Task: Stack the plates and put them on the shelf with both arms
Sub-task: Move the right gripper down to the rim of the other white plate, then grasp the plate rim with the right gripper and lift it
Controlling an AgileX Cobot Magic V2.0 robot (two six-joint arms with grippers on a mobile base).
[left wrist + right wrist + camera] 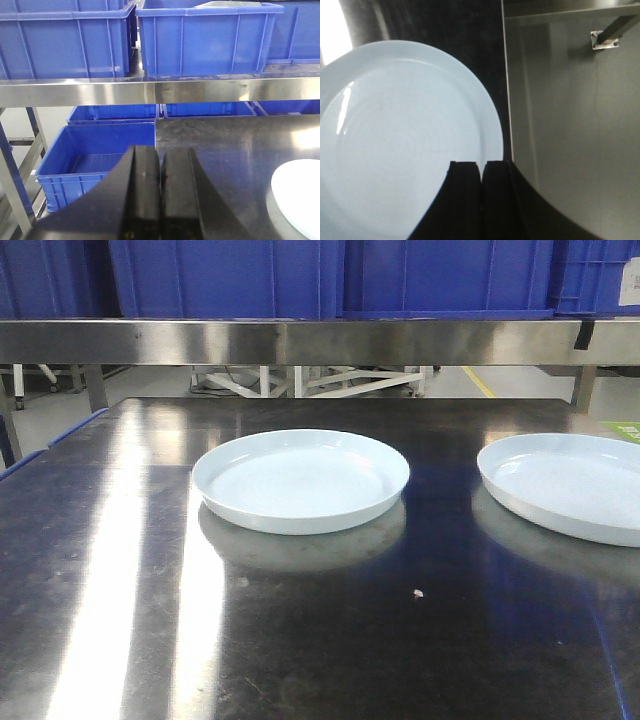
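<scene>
On the dark tabletop (100, 590), two plates (300, 480) (570, 485) apart, left gripper (160, 152), right gripper (481, 166) — both pinched closed, empty.

The left gripper (160, 151) is matte black: two flat, square-tipped fingers (145, 190) divided by a thin dark seam, with outer edges that flare in smooth curves towards the base. The right gripper (481, 165) has the same black, blunt-tipped, curve-sided build.

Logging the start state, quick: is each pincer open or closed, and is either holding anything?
Left pincer: closed, holding nothing.
Right pincer: closed, holding nothing, seen over the rim of a plate.
</scene>
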